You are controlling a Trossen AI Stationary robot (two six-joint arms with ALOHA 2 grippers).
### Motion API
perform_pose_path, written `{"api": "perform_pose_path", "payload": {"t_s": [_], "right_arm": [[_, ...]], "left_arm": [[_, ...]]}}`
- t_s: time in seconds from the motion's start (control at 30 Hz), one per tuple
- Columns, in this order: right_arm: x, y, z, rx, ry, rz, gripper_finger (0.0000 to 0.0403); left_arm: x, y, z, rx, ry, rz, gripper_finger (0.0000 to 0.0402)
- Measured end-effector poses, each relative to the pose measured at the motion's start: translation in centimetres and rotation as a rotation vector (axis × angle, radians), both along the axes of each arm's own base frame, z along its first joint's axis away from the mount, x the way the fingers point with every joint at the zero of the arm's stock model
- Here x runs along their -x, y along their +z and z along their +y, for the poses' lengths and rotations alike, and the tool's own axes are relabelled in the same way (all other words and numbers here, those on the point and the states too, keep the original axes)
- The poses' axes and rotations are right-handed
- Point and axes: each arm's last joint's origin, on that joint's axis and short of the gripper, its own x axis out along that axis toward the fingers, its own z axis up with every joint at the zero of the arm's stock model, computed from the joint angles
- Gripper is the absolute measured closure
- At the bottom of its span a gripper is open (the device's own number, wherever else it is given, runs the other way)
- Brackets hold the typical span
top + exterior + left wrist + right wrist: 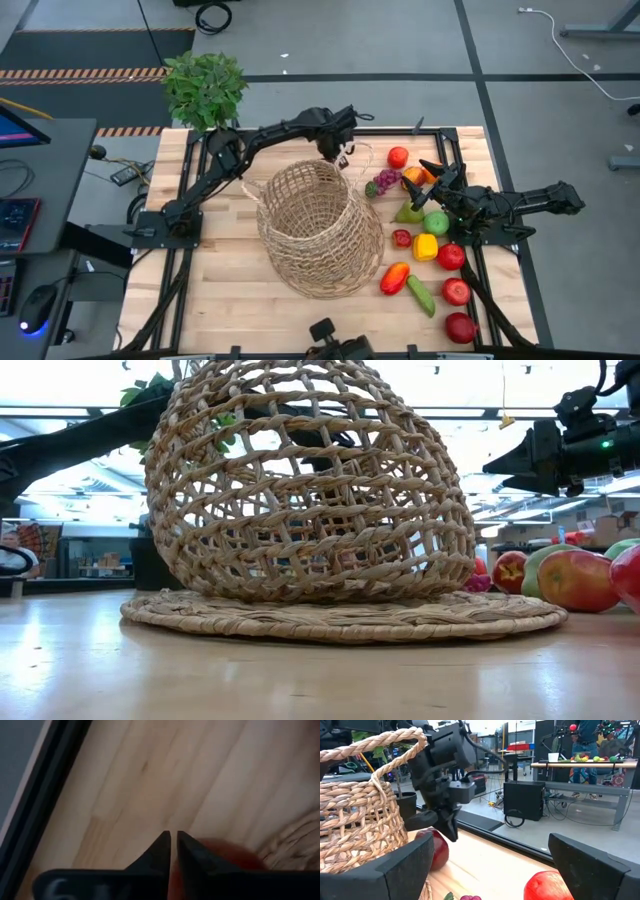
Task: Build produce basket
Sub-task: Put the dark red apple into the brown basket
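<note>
Two grippers flank the basket (320, 232): left gripper (340, 155), pressed nearly together at its twelve o'clock rim; right gripper (432, 177), spread at three o'clock over the produce (436, 222).

A light wooden table (220, 300) with a dark frame carries the wicker basket (320, 235) near its middle. On its right side lie purple grapes (383, 182), oranges (415, 177), a green apple (436, 222), a yellow pepper (425, 246), a cucumber (420, 295) and red apples (457, 291).

My fingers (161, 851) nearly meet above the wooden table (165, 775), a blurred red fruit (225, 852) beneath them, the basket (295, 842) beside.
</note>
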Motion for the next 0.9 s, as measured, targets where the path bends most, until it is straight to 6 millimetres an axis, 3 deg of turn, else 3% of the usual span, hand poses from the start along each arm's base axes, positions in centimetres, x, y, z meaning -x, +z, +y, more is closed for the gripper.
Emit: {"api": "perform_pose_path", "payload": {"t_s": [0.3,0.63,0.77,0.9], "right_arm": [[0.0,0.0,0.0,0.0,0.0,0.001,0.0007],[0.0,0.0,0.0,0.0,-0.001,0.001,0.0007],[0.0,0.0,0.0,0.0,0.0,0.0,0.0007],[0.0,0.0,0.0,0.0,0.0,0.001,0.0007]], "left_arm": [[2.5,-0.4,1.2,0.138,0.14,0.12,0.0379],[3.9,0.9,2.8,0.085,0.266,0.123,0.0393],[3.5,2.0,3.0,0.123,0.302,0.008,0.0393],[2.9,2.9,3.0,0.282,0.259,-0.157,0.0384]]}}
